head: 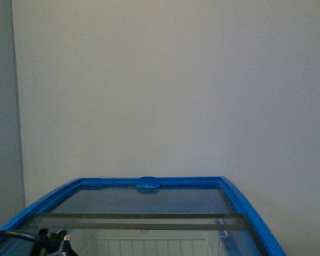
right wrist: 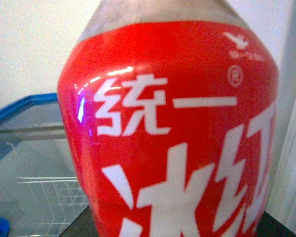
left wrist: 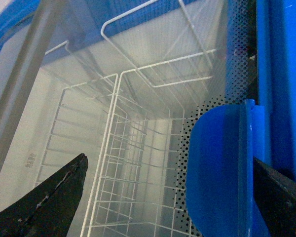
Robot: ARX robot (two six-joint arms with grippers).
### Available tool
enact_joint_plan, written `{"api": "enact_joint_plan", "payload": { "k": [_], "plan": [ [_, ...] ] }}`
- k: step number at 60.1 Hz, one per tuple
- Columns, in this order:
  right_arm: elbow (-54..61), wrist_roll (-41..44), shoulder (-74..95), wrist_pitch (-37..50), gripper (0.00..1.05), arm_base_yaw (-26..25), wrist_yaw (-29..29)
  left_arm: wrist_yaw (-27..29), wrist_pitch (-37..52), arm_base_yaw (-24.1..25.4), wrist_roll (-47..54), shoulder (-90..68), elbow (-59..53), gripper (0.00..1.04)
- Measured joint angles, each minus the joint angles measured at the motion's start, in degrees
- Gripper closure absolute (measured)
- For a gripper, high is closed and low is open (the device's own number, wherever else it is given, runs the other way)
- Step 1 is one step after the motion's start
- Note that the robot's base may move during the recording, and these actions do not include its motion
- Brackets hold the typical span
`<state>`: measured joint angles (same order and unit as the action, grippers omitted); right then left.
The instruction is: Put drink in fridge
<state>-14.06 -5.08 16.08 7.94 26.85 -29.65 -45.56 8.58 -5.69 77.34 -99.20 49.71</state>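
1. Two black fingers point(left wrist: 59, 192) of our left gripper point(left wrist: 170, 159) stand wide apart and clasp nothing.
2. Between them sits a blue handle point(left wrist: 222, 173) on the glass lid point(left wrist: 207, 74). It is much nearer one finger than the other, and we cannot tell whether they touch.
3. Beyond the gripper, through the glass, we see a white wire basket point(left wrist: 123, 163) inside the fridge point(head: 240, 197).
4. From the front, the fridge's blue rim curves away ahead of our left gripper, with a blue tab point(head: 148, 184) at the middle of its far edge, against a pale wall point(head: 170, 80).
5. On our right, the drink point(right wrist: 177, 138), a bottle with a red label and white characters, fills the wrist view, close against the camera. The right gripper's fingers are hidden, so we cannot tell whether they grip it. The drink is outside the fridge, which lies beyond it.
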Motion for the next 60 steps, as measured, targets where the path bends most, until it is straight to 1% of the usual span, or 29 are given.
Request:
{"api": "enact_joint_plan", "payload": {
  "k": [4,10,11,18,26,29,35,40,44,47,48,50,53,60],
  "plan": [
    [0.0,0.0,0.0,0.0,0.68,0.0,0.1,1.0,0.1,-0.8,-1.1,-2.1,3.5,0.08],
    [0.0,0.0,0.0,0.0,0.68,0.0,0.0,5.4,3.8,-1.8,-3.3,-5.6,9.7,0.08],
    [0.0,0.0,0.0,0.0,0.68,0.0,0.0,6.9,5.3,-2.0,-3.9,-6.4,11.0,0.08],
    [0.0,0.0,0.0,0.0,0.68,0.0,0.1,12.1,10.6,-2.6,-7.0,-9.9,17.0,0.08],
    [0.0,0.0,0.0,0.0,0.68,0.0,0.0,21.2,17.9,-3.2,-12.2,-13.7,26.1,0.08],
    [0.0,0.0,0.0,0.0,0.68,0.0,0.1,22.7,19.3,-3.3,-13.5,-14.1,27.4,0.08],
    [0.0,0.0,0.0,0.0,0.68,0.0,0.0,28.5,23.0,-3.6,-22.6,-13.8,28.6,0.08],
    [0.0,0.0,0.0,0.0,0.68,0.0,0.1,33.7,23.3,-3.7,-32.2,-11.7,26.4,0.08],
    [0.0,0.0,0.0,0.0,0.68,0.0,0.1,36.1,22.8,-3.6,-38.6,-9.1,23.5,0.08],
    [0.0,0.0,0.0,0.0,0.68,0.0,0.0,37.7,21.2,-3.0,-47.4,-4.2,18.6,0.08],
    [0.0,0.0,0.0,0.0,0.68,0.0,0.0,37.8,20.9,-2.9,-48.2,-3.3,17.6,0.08],
    [0.0,0.0,0.0,0.0,0.68,0.0,0.0,38.2,20.2,-2.4,-53.6,-0.1,14.6,0.08],
    [0.0,0.0,0.0,0.0,0.68,0.0,0.0,38.3,19.5,-1.9,-57.2,3.3,11.5,0.08],
    [0.0,0.0,0.0,0.0,0.68,0.0,0.1,35.6,15.6,2.4,-76.3,22.5,-5.1,0.08]
  ]
}}
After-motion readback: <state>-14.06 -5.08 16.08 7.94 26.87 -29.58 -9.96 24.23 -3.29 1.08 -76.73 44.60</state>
